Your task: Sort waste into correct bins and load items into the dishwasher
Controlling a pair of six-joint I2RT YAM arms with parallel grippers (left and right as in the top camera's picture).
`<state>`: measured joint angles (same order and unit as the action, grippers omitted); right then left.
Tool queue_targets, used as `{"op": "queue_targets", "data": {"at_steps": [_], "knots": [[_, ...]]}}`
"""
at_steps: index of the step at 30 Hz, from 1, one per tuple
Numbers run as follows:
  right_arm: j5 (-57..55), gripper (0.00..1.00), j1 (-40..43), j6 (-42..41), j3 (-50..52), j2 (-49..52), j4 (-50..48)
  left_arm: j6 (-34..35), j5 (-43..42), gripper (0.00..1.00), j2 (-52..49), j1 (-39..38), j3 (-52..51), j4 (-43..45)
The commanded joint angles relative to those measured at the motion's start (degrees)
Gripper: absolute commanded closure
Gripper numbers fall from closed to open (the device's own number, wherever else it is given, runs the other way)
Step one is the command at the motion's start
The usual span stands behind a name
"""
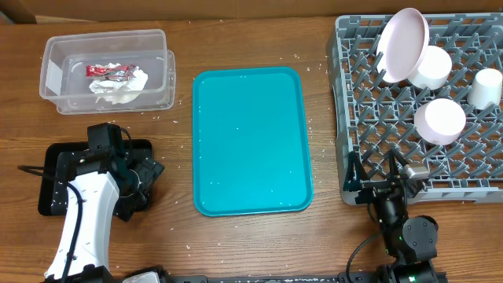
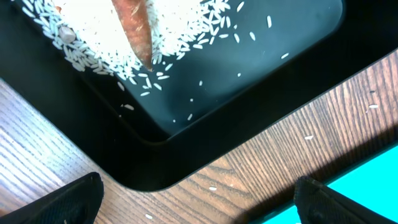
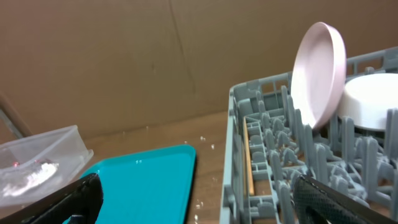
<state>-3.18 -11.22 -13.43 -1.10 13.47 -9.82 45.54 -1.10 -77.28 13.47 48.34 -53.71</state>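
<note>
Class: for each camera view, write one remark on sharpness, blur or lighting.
Overhead: evenly lit and sharp, right across the dish rack. Left wrist: close up, rice grains on the black tray crisp, the fingertips of the left end effector dark and blurred. Right wrist: soft focus, the upright plate hazy-edged.

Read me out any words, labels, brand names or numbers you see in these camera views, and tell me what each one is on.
No text can be read in any view.
On the red-and-silver wrapper in the clear tub, any print is too small and blurred to read.
On the teal tray, the grey dish rack and the black tray, no lettering shows.
</note>
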Motion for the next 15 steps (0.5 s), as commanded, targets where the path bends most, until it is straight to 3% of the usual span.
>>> {"op": "queue_targets", "data": {"at_steps": [1, 5, 9, 15], "knots": [[1.79, 0.00, 2.08, 0.42, 0.63, -4.09, 1.92, 1.01, 0.02, 0.00, -0.42, -0.11, -0.13, 0.02], [2.56, 0.00, 4.02, 1.44, 0.63, -7.89, 7.91, 1.01, 0.02, 0.00, -0.42, -0.11, -0.13, 0.02], [5.38, 0.00, 4.02, 8.94, 0.63, -12.59, 14.91, 1.01, 0.02, 0.00, -0.42, -0.11, -0.13, 0.02], [5.44, 0.00, 4.20, 10.67, 0.63, -13.31, 14.53, 1.01, 0.02, 0.00, -0.42, -0.11, -0.13, 0.02]]}}
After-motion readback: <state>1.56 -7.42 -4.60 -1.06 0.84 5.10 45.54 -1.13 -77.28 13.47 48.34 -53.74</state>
